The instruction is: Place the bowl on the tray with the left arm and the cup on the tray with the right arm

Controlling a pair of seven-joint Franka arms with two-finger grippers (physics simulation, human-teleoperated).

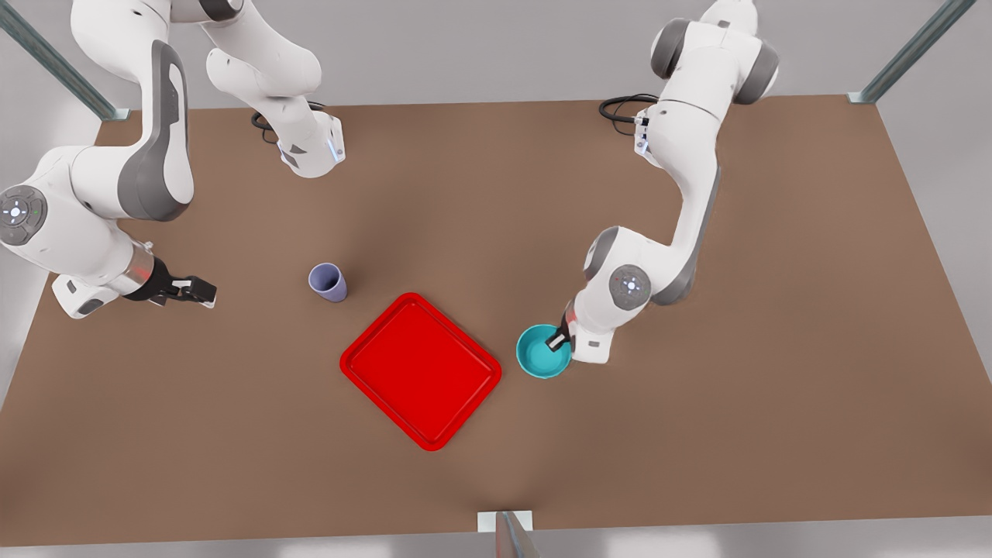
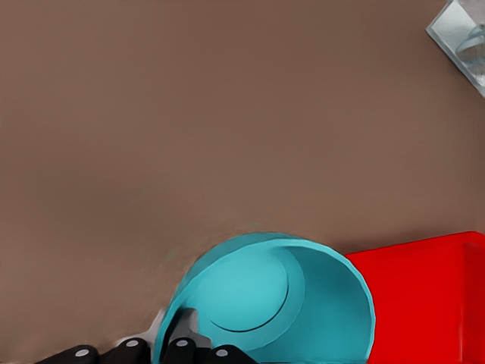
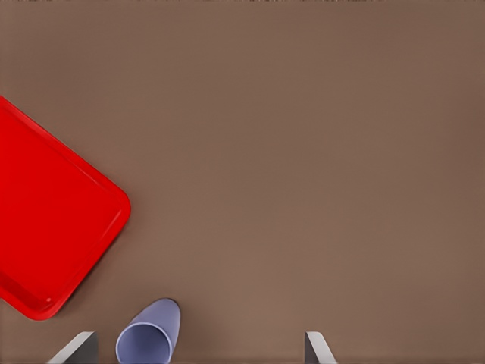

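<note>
The teal bowl is held above the brown table just off the red tray's corner on the front view's right. My left gripper reaches down onto the bowl's near rim, one finger inside and one outside, shut on it. In the left wrist view the bowl and my fingers straddle its rim, with the tray beside. The lavender cup stands upright, apart from the tray. My right gripper hovers open, well to the front view's left of the cup. The right wrist view shows the cup, the tray and the open right gripper.
Both arm bases stand at the table's far edge, with black cables beside them. Metal frame posts rise at the far corners, and a small bracket sits on the near edge. Bare tabletop surrounds the tray.
</note>
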